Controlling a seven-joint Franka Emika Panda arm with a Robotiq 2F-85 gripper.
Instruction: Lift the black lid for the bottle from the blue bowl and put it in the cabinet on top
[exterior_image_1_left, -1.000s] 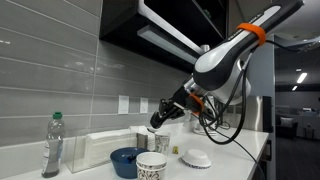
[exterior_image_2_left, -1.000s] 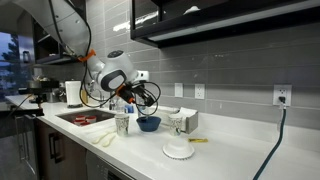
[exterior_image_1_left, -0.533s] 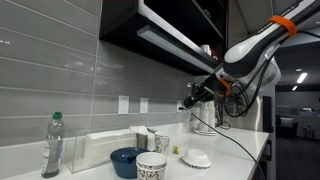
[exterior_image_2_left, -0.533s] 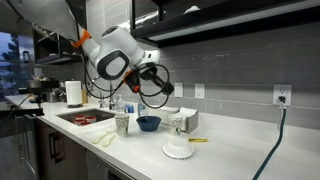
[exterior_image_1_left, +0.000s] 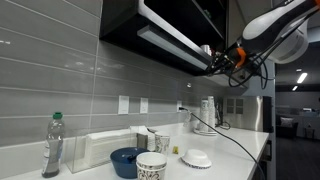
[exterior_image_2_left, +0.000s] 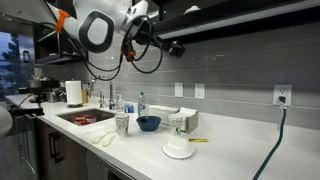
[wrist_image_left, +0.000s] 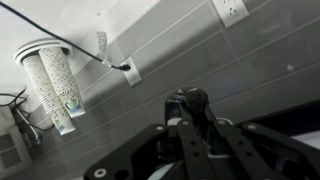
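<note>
Okay, blue bowl (exterior_image_1_left: 125, 160) sits low on the counter (exterior_image_1_left: 235, 158), so the lift looks done. Cabinet (exterior_image_1_left: 165, 35) is overhead. I hold the gripper (exterior_image_1_left: 212, 58) at its open edge, pinched narrow on the black lid (wrist_image_left: 190, 100) (small dark blob, wrist view). Left: set it inside, release.

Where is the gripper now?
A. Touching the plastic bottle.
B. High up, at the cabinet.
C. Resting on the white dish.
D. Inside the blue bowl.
B: in an exterior view the gripper is at the cabinet lower edge, well above the blue bowl.
</note>
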